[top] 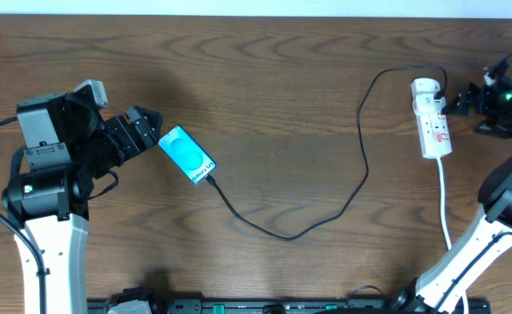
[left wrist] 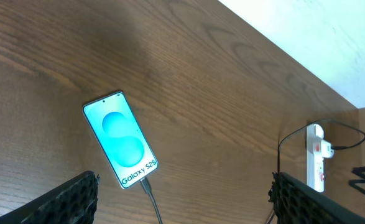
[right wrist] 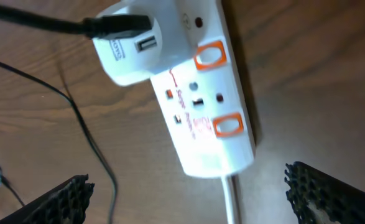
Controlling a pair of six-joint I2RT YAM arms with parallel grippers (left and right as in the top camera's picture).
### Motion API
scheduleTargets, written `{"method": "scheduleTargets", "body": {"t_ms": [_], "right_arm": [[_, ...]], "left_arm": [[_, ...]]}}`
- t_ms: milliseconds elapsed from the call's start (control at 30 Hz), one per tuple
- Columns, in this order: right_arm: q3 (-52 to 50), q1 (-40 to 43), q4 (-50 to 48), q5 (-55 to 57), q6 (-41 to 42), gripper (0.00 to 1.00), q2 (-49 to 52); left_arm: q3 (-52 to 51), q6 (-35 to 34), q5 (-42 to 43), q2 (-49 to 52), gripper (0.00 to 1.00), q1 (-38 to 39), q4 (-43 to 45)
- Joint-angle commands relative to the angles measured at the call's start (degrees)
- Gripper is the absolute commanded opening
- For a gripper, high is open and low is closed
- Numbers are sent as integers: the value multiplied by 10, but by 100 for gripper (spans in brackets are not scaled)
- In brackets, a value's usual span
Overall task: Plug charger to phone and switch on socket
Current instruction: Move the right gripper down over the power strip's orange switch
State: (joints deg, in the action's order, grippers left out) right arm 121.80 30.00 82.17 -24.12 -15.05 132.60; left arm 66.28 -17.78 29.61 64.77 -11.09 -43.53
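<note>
The phone lies flat on the wooden table, cyan screen up, its white text end toward the table's middle; it also shows in the left wrist view. The thin black charger cable has its connector in the phone's text end and runs in a loop to a white adapter on the socket. The socket also shows in the right wrist view, with two orange-red switches. My left gripper is open and empty just left of the phone. My right gripper is open, just right of the socket.
The socket's white cord runs toward the front edge by the right arm's base. Thicker black cables lie along the front edge. A white wall borders the table's far edge.
</note>
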Motion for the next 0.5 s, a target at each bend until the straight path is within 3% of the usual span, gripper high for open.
{"method": "scheduleTargets", "body": {"t_ms": [0, 233, 467], "right_arm": [[12, -18, -10, -23, -44, 99, 15], [12, -49, -47, -37, -58, 99, 21], [12, -65, -78, -35, -19, 99, 22]], "left_arm": [[3, -1, -3, -2, 89, -1, -2], [3, -1, -3, -2, 89, -1, -2], [3, -1, -3, -2, 89, -1, -2]]}}
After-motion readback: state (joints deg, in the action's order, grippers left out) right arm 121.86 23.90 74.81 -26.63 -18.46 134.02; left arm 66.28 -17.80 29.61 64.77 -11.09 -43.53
